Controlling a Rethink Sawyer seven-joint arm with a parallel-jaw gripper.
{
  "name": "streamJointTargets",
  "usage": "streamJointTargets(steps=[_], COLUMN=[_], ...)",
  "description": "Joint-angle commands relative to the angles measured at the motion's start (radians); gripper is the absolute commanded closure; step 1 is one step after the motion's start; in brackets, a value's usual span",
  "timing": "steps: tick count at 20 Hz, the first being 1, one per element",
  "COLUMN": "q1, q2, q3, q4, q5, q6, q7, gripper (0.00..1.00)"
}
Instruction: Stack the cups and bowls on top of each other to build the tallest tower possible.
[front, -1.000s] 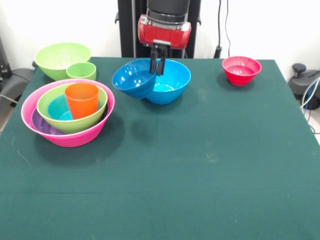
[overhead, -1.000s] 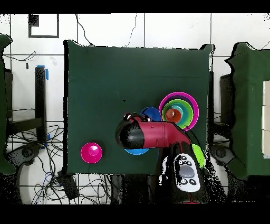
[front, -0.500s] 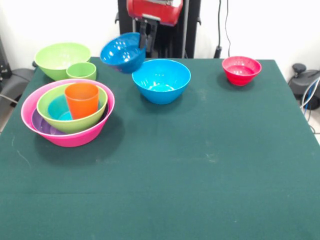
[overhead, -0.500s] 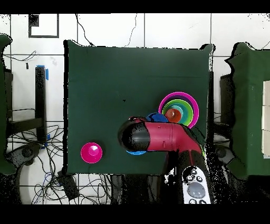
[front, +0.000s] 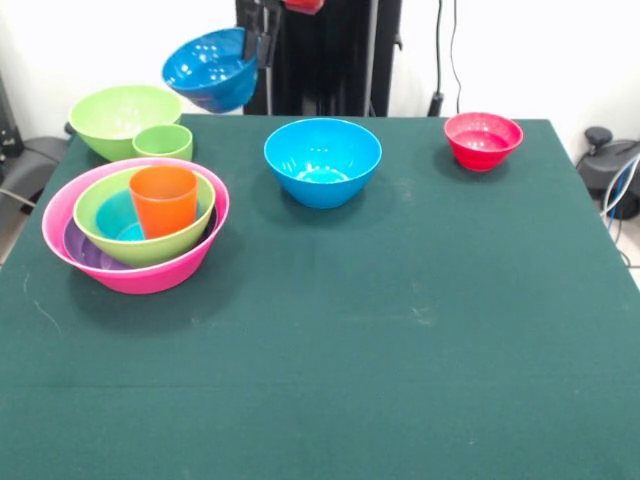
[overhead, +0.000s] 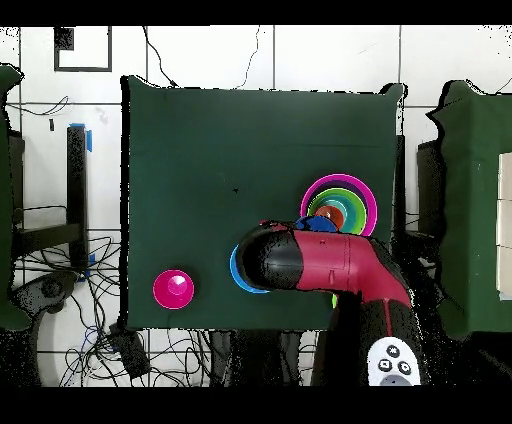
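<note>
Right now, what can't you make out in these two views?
- Front view: gripper body cut off by the top edge.
- Overhead view: arm covers most of the lifted blue bowl and the light blue bowl.
- Purple bowl: mostly hidden under the nested lime bowl.

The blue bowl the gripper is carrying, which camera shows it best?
The front view: the dark blue bowl hangs tilted in the air, pinched at its rim by the gripper. Overhead, the red arm covers nearly all of it.
</note>
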Motion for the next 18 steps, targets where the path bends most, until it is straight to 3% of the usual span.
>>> streamJointTargets(steps=[1,18], q1=[-0.007,-0.077], q2=[0.013,0.057], q3=[0.080,0.149], q4=[-0.106,-0.153], q5=[-0.125,-0.180], q6=[0.069,-0.026], q7=[-0.179,-0.197], gripper=[1.00,1.00])
